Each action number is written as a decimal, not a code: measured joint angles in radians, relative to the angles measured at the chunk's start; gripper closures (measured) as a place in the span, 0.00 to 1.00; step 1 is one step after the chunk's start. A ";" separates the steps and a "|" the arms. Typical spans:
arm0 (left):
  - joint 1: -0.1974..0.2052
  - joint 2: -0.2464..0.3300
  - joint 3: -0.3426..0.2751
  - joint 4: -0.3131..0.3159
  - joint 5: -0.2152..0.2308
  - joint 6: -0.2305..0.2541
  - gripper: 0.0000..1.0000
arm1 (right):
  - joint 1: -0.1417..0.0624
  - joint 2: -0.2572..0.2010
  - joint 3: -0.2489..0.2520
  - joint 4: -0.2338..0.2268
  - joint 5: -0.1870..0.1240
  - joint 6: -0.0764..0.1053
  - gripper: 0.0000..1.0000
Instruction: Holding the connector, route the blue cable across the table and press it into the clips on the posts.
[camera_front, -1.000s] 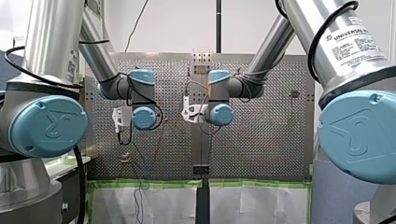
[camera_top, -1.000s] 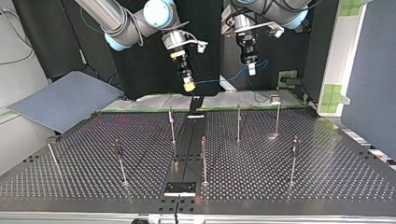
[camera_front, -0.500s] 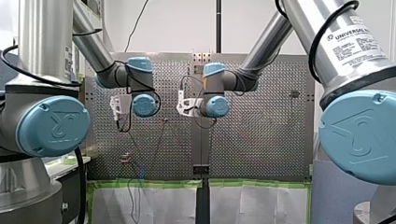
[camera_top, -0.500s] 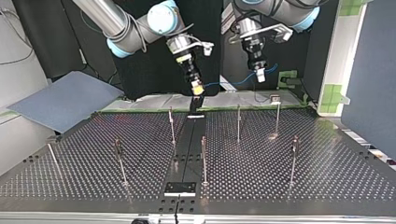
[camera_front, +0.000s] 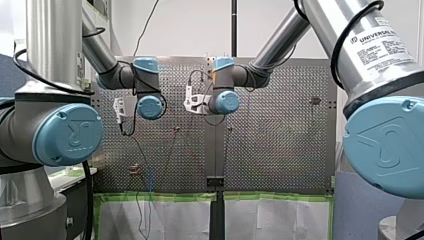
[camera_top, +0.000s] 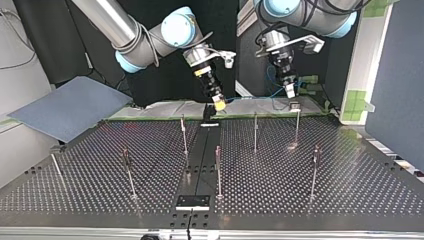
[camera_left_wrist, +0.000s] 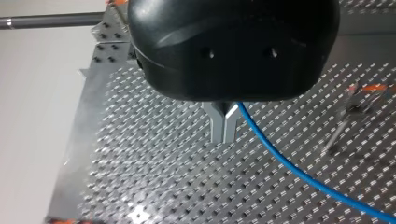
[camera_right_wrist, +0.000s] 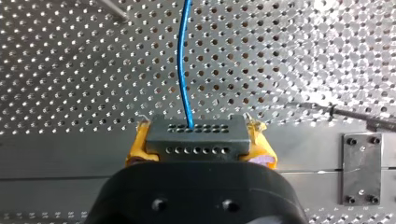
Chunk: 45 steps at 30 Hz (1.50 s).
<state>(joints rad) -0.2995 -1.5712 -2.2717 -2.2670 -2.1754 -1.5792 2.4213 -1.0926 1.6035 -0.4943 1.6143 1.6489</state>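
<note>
Now clamps the connector (camera_right_wrist: 196, 140) between the yellow pads of the right hand (camera_top: 219, 104), above the edge of the worktop (camera_top: 350, 190), to lead the blue cable (camera_right_wrist: 183, 60). Pinches that cable in the shut left hand (camera_left_wrist: 224, 128), likely as a guide toward the posts (camera_top: 255, 132).

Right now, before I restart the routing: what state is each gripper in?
My left gripper: closed, apparently on the blue cable.
My right gripper: closed on the connector.
</note>
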 joint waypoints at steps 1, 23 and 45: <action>0.008 0.007 0.004 -0.006 0.003 -0.001 1.00 | 0.000 0.000 -0.010 0.008 -0.001 0.000 1.00; 0.076 0.058 0.113 -0.135 0.007 -0.015 1.00 | 0.037 0.049 -0.219 0.131 -0.028 0.000 1.00; 0.136 0.057 0.232 -0.197 0.007 -0.003 1.00 | 0.028 0.077 -0.401 0.184 -0.044 0.026 1.00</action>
<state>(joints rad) -0.1640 -1.5139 -2.0394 -2.4640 -2.1689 -1.5825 2.4495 -1.0158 1.2022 -0.3100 1.5707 1.6754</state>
